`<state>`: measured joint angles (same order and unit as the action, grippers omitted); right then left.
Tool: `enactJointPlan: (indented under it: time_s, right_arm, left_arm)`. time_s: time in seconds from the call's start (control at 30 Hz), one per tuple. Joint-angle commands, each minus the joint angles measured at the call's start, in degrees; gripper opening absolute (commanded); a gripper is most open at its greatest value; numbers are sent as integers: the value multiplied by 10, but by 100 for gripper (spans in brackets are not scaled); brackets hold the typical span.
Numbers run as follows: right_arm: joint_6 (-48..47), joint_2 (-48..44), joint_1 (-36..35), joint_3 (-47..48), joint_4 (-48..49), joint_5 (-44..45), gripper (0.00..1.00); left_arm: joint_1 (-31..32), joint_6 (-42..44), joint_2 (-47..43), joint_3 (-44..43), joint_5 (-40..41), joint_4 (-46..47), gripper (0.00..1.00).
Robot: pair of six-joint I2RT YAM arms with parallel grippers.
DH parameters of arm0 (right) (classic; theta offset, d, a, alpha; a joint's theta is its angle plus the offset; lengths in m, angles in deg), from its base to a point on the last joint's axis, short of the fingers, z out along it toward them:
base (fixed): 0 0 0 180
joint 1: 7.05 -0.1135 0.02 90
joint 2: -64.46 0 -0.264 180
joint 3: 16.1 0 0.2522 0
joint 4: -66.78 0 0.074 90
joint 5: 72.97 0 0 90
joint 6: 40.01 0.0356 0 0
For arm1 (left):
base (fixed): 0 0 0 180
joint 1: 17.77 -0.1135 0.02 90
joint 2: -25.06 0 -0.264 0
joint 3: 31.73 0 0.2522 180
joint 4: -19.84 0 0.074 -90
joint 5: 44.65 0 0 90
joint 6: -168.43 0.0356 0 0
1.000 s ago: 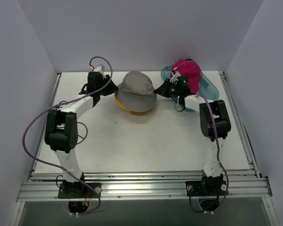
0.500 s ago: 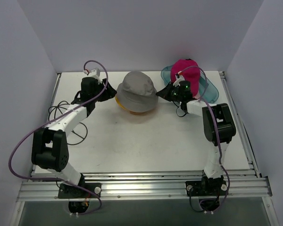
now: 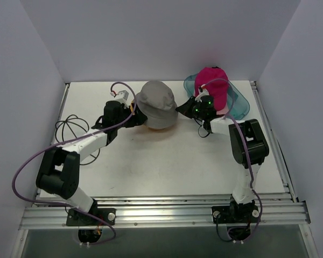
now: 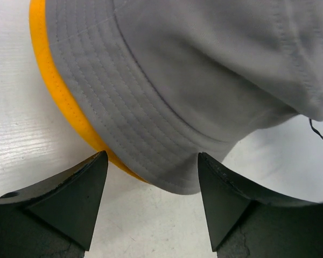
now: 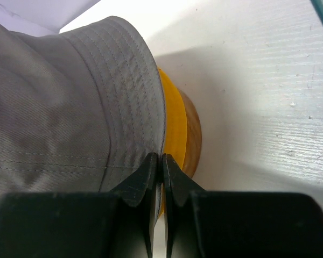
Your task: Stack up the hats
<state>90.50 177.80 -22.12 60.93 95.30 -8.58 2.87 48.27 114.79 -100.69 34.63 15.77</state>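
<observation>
A grey bucket hat point(image 3: 157, 102) sits over a mustard yellow hat point(image 4: 58, 91) on a round wooden stand point(image 5: 194, 141) at the back middle of the table. My right gripper point(image 3: 178, 108) is shut on the grey hat's right brim point(image 5: 133, 80), with the yellow hat point(image 5: 175, 124) just beneath the pinch. At the left brim my left gripper point(image 3: 131, 110) stands open. The brim's edge point(image 4: 189, 183) hangs between its fingertips point(image 4: 91, 183) without touching them. A magenta cap point(image 3: 215, 86) rests at the back right.
A translucent teal piece point(image 3: 241, 103) lies under the magenta cap near the right rail. A black wire frame point(image 3: 69, 127) lies on the table beneath my left forearm. White walls close in the back and both sides.
My left gripper has opened, drawn back to the left, then come in low at the grey hat's left brim. The right gripper has stayed shut on the right brim.
</observation>
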Motion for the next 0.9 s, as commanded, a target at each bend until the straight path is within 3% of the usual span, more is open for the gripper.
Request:
enactJointPlan:
  time_s: [0.0, 0.43, 0.53, 0.57, 0.63, 0.67, 0.73, 0.77, 0.87]
  right_arm:
    - [-1, -32, -3, -2, 31, 11, 0]
    - [-9, -26, -4, -3, 35, -1, 0]
    - [-10, -26, -3, -6, 35, -3, 0]
    - [-10, -27, -3, -6, 35, -3, 0]
    - [-10, -28, -4, -9, 36, -3, 0]
    - [-10, -29, -3, -9, 36, -4, 0]
    - [-11, -29, -3, -10, 35, -6, 0]
    - [-12, -30, -4, -10, 35, -6, 0]
    - [-11, -32, -4, -8, 34, -7, 0]
  left_arm:
    - [-2, -10, 32, 0, 3, 67, 76]
    - [-1, -34, 84, -12, 33, 142, 71]
    - [-1, -40, 82, -10, 44, 146, 60]
    - [-1, -43, 80, -8, 53, 146, 48]
    - [-2, -44, 80, -7, 57, 146, 34]
    - [-2, -44, 81, -6, 61, 144, 21]
    - [-2, -44, 83, -4, 62, 143, 8]
    - [-3, -43, 85, -3, 63, 142, 3]
    - [-4, -42, 92, -1, 66, 136, 2]
